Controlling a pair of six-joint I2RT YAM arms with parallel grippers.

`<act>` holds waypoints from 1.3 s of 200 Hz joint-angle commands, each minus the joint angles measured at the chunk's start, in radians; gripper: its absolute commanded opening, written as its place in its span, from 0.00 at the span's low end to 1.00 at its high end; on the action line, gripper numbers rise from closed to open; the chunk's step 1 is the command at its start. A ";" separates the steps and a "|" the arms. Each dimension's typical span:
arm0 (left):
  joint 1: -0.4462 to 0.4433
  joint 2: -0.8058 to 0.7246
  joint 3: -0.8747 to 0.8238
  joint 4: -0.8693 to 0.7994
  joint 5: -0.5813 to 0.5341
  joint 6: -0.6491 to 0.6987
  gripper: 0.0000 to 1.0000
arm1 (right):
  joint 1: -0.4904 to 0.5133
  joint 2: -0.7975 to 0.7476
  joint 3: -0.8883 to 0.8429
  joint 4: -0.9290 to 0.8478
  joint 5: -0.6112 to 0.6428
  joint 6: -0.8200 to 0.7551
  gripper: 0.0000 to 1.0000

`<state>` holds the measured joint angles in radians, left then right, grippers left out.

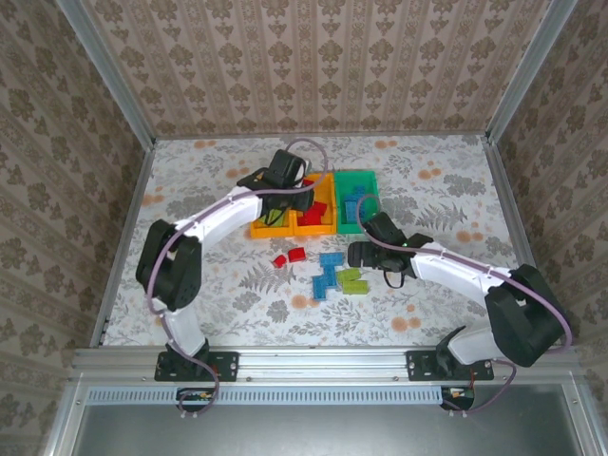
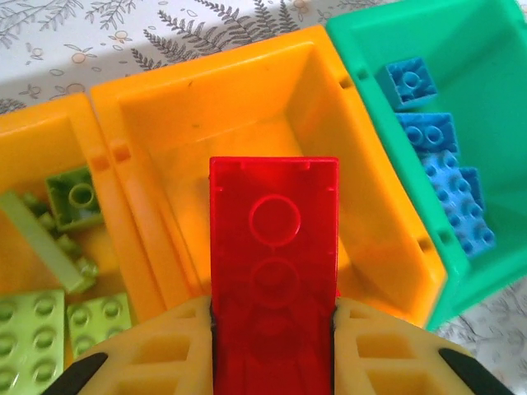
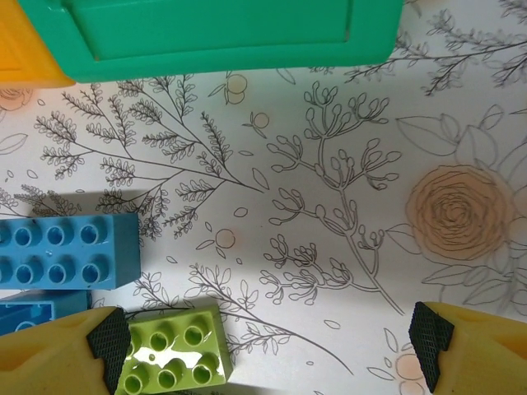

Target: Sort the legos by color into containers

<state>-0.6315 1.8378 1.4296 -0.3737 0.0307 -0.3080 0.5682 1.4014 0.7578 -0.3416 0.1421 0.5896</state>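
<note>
One smooth red rectangular plastic brick [image 2: 273,239] sits clamped in the left claw [image 2: 274,325] above the glossy orange-yellow open-top bin [image 2: 247,90]. Right claw [image 3: 268,346] gapes over the floral tabletop [image 3: 329,206], a studded lime brick [image 3: 173,354] at its nine o'clock.

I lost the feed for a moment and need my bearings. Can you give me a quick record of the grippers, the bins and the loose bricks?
left gripper: shut on a red brick, held over the middle orange bin
right gripper: open, low over the table, holding nothing
left orange bin: lime bricks
green bin: blue bricks
loose on table: red pair, blue cluster, lime brick beside one right gripper finger
</note>
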 commanded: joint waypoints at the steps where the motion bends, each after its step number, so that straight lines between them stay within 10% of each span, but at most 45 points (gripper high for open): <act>1: 0.014 0.067 0.091 -0.009 0.085 0.039 0.28 | 0.007 0.023 0.000 0.014 -0.014 0.030 0.91; 111: -0.014 -0.059 -0.007 0.030 0.066 0.001 0.93 | 0.013 0.027 0.003 0.019 -0.027 0.028 0.92; 260: -0.011 -0.480 -0.688 0.091 0.019 0.028 0.93 | 0.025 0.054 0.056 -0.020 -0.022 0.010 0.92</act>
<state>-0.6437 1.3895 0.7826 -0.3298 0.0132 -0.2901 0.5880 1.4403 0.7887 -0.3393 0.1219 0.6060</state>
